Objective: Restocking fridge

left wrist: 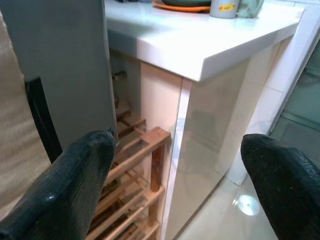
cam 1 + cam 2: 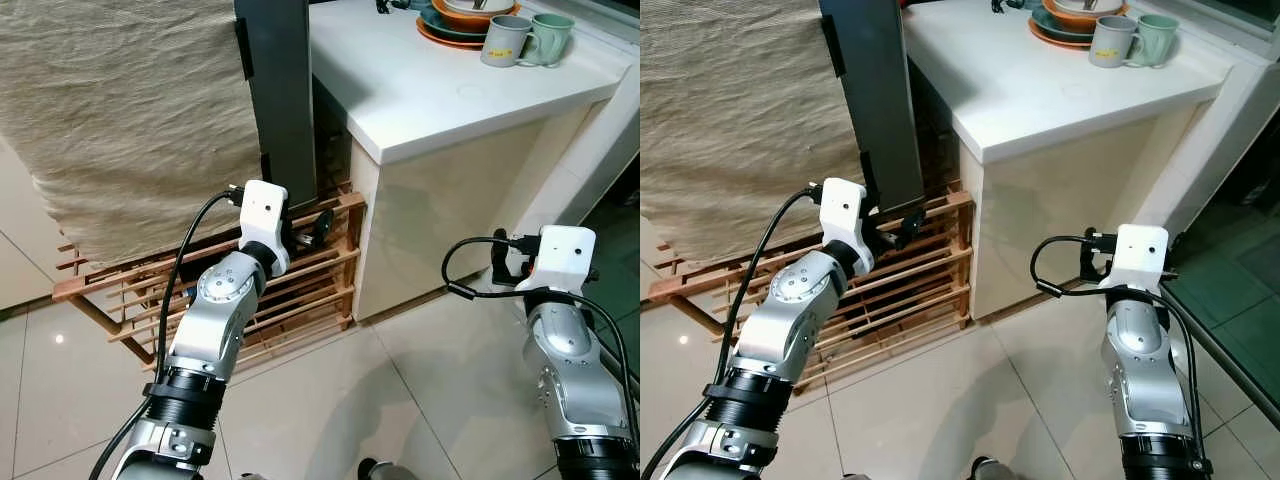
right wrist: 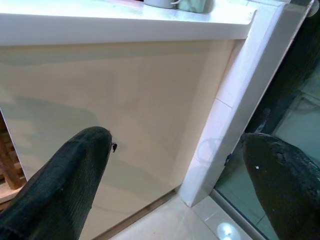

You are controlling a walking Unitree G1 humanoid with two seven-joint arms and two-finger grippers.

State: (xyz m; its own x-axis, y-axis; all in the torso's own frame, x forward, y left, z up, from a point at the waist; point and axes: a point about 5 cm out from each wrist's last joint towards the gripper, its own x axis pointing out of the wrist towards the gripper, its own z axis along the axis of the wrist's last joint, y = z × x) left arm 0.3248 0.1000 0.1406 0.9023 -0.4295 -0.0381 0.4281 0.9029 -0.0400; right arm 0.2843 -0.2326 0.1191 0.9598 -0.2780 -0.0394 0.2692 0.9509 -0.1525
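- The left end effector (image 1: 175, 190) is raised in front of the slatted wooden rack (image 2: 300, 290), its two black fingers (image 1: 75, 185) spread wide with nothing between them.
- In the left wrist view one finger lies near the lower edge of the tall dark grey panel (image 2: 280, 100), and the gap between the fingers frames the rack's corner post and the cream side of the white bench (image 2: 420, 90).
- The right end effector (image 3: 180, 185) is held low, in front of the bench's cream side wall, fingers (image 3: 65, 185) also wide apart and holding nothing.
- The right wrist view looks at that side wall and the white tiled corner post (image 3: 240, 90) beside it, with dark glass and glossy floor beyond.
- The dark grey panel stands upright between the hanging beige cloth (image 2: 120, 120) and the bench; whether it belongs to a fridge cannot be told, and no item for restocking is held by either end effector.
- The beige wrinkled cloth hangs down over the back part of the wooden rack.
- On the far end of the bench top sits a stack of plates, orange and teal (image 2: 455, 25), with a grey mug (image 2: 505, 42) and a pale green mug (image 2: 550, 38) just beside it, touching each other.
- The floor is pale glossy tile (image 2: 420, 400); both silver arms reach forward over it, each trailing a black cable.
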